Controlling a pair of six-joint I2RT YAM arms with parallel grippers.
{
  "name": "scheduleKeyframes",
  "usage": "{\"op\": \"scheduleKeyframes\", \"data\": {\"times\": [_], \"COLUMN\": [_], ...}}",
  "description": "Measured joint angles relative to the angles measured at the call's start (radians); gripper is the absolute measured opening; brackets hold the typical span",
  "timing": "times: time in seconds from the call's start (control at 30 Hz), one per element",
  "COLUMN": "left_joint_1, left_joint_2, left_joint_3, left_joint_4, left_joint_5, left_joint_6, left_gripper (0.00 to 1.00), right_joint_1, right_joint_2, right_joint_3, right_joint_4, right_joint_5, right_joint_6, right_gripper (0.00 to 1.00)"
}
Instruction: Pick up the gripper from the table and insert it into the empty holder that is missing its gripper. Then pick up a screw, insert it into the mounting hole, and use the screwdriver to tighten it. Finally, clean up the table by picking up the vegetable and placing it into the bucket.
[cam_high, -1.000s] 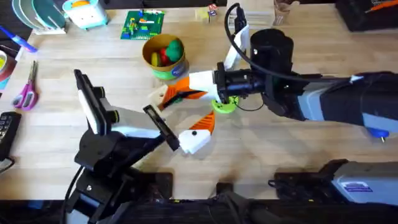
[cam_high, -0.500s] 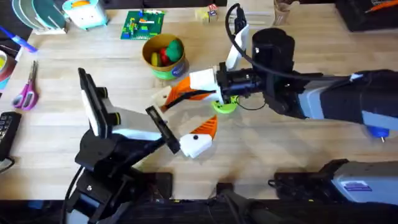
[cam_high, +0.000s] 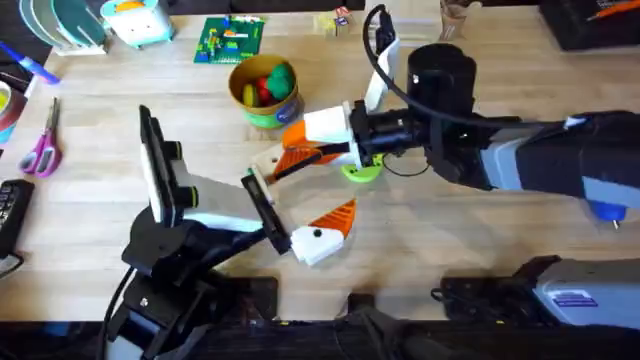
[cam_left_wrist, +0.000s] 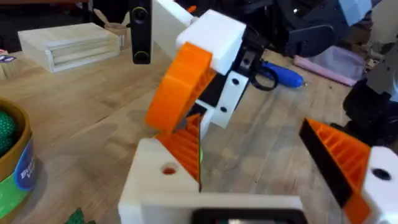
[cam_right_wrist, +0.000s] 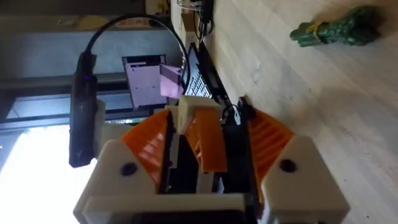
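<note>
Over the table's middle, my right gripper is open around the orange wedge-shaped gripper. The white holder, part of my left gripper, sits at the wedge's wide base, touching it. My left gripper is open with nothing between its fingers, and that piece is one of the two. The yellow bucket with a green band stands behind, holding round toy produce. The green vegetable lies on the wood. The blue screwdriver lies farther off, past the right gripper.
A lime-green disc lies under the right wrist. Scissors lie at the far left, and a green board lies behind the bucket. A wooden box stands at the back.
My left gripper has drifted right and toward the front edge. My right gripper has hardly moved; the orange piece and the white holder moved with my left gripper.
</note>
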Motion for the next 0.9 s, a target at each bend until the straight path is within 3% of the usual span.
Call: {"op": "scheduleKeyframes", "data": {"times": [0.07, 0.27, 0.57, 0.77, 0.9], "left_joint_1": [0.000, 0.000, 0.000, 0.000, 0.000], "left_joint_2": [0.000, 0.000, 0.000, 0.000, 0.000], "left_joint_3": [0.000, 0.000, 0.000, 0.000, 0.000], "left_joint_4": [0.000, 0.000, 0.000, 0.000, 0.000], "left_joint_5": [0.000, 0.000, 0.000, 0.000, 0.000], "left_joint_6": [0.000, 0.000, 0.000, 0.000, 0.000], "left_gripper": [0.993, 0.993, 0.993, 0.993, 0.993], "right_joint_1": [0.000, -0.020, -0.190, -0.278, -0.304], "right_joint_2": [0.000, 0.000, -0.003, -0.118, -0.214], "right_joint_3": [0.000, 0.000, 0.010, 0.059, 0.079], "right_joint_4": [0.000, 0.000, -0.023, -0.362, -0.614], "right_joint_5": [-0.004, -0.005, 0.013, 0.043, 0.155], "right_joint_6": [-0.003, -0.035, -0.281, -0.610, -0.853], "right_gripper": [0.640, 0.961, 0.989, 0.991, 0.993]}}
